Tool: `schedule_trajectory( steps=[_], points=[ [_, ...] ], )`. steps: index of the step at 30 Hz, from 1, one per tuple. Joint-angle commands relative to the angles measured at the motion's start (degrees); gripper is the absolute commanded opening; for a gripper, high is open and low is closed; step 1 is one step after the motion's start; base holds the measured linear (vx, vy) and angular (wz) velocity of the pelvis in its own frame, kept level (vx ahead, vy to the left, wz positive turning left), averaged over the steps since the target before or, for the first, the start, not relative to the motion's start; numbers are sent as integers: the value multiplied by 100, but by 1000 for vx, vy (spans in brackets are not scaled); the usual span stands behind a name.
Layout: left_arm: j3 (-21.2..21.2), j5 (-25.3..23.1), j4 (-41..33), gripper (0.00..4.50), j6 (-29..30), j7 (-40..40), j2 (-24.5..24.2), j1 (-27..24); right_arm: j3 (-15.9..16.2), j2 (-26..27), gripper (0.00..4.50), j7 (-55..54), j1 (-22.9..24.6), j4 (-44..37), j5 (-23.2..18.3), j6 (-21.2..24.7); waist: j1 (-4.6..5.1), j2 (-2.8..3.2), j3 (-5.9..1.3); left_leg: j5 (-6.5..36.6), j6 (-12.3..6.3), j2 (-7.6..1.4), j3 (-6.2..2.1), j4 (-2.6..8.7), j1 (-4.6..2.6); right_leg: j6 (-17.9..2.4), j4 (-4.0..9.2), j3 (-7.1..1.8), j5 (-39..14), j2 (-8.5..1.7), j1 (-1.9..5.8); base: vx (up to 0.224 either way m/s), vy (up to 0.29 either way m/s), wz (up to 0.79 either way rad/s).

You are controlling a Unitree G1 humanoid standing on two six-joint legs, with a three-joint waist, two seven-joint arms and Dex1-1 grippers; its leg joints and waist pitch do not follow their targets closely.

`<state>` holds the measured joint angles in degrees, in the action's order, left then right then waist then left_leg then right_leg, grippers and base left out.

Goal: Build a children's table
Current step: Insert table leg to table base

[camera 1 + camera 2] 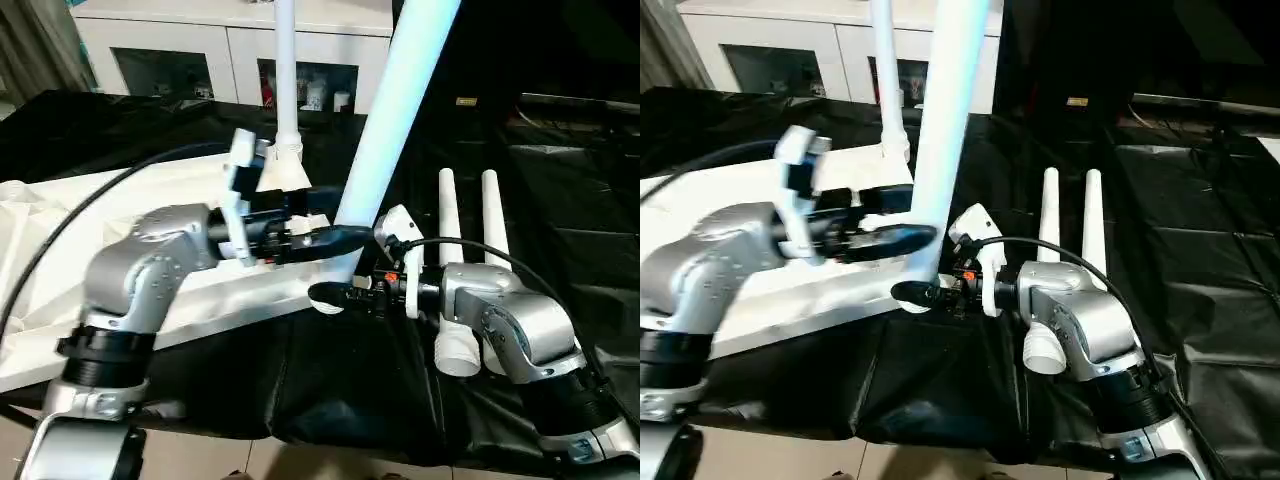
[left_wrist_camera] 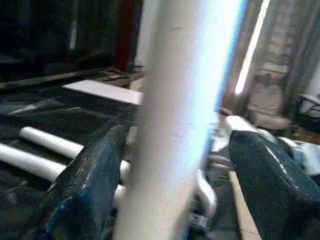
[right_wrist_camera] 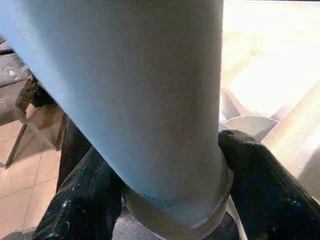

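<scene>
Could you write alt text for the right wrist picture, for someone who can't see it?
A thick white table leg stands close up between the right gripper's two black fingers, which press its ringed lower end on both sides. Behind it lie white tabletop ribs and a tiled floor.

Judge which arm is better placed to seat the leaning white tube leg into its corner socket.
Probably the right. Its end effector clamps the leaning white tapered plastic tube leg at its collar end, beside the white plastic tabletop; the left end effector stands apart around the leg higher up.

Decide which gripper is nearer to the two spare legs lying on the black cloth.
Right. The right gripper holds the tilted leg just beside the spare legs; the left gripper is farther, over the tabletop.
</scene>
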<state>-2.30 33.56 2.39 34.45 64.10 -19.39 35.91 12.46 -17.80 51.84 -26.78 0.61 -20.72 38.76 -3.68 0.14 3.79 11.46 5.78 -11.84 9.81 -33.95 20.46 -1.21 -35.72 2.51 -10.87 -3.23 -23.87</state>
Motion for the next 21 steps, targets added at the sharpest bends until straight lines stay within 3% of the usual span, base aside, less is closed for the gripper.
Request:
schedule_trajectory(
  steps=[1,2,5,6,15,17,20,21],
  points=[
    [-1,-195,144,401,-115,-234,-4,181,80,-36,259,24,13,-207,-23,90,-29,5,-405,313,-172,-34,8,321,26,-1230,351,-239,-194,-323,445,0,0,0],
    [2,-226,205,365,-123,-302,3,216,97,-40,259,18,19,-222,-25,98,-33,5,-408,309,-164,-40,6,322,19,-1217,348,-240,-219,-330,441,0,0,0],
    [27,-180,233,364,-30,-354,8,243,127,-52,259,11,35,-241,-11,102,-29,6,-421,217,-166,-29,8,308,30,-1258,329,-239,-41,-322,450,0,0,0],
    [41,-154,228,324,-8,-352,12,243,128,-52,259,9,38,-244,-10,103,-29,6,-421,217,-166,-29,8,308,30,-1258,329,-239,-41,-322,450,0,0,0],
    [377,256,224,279,156,-441,140,309,133,-77,259,-6,75,-264,-10,88,-51,4,-431,336,-158,-37,12,297,20,-1294,333,-238,-219,-331,447,0,0,0],
    [406,315,218,237,188,-431,143,316,139,-83,259,-5,76,-263,-10,80,-52,6,-426,350,-153,-37,10,299,23,-1277,339,-235,-276,-328,441,0,0,0],
    [536,449,271,239,398,-577,151,366,130,-90,259,-26,53,-244,4,36,-60,7,-436,341,-131,-34,8,292,25,-1261,334,-233,-296,-326,444,0,0,0],
    [553,430,308,209,414,-630,150,386,122,-87,259,-36,45,-239,8,21,-59,8,-436,352,-131,-27,11,289,21,-1240,338,-233,-315,-322,441,0,0,0]
  ],
)
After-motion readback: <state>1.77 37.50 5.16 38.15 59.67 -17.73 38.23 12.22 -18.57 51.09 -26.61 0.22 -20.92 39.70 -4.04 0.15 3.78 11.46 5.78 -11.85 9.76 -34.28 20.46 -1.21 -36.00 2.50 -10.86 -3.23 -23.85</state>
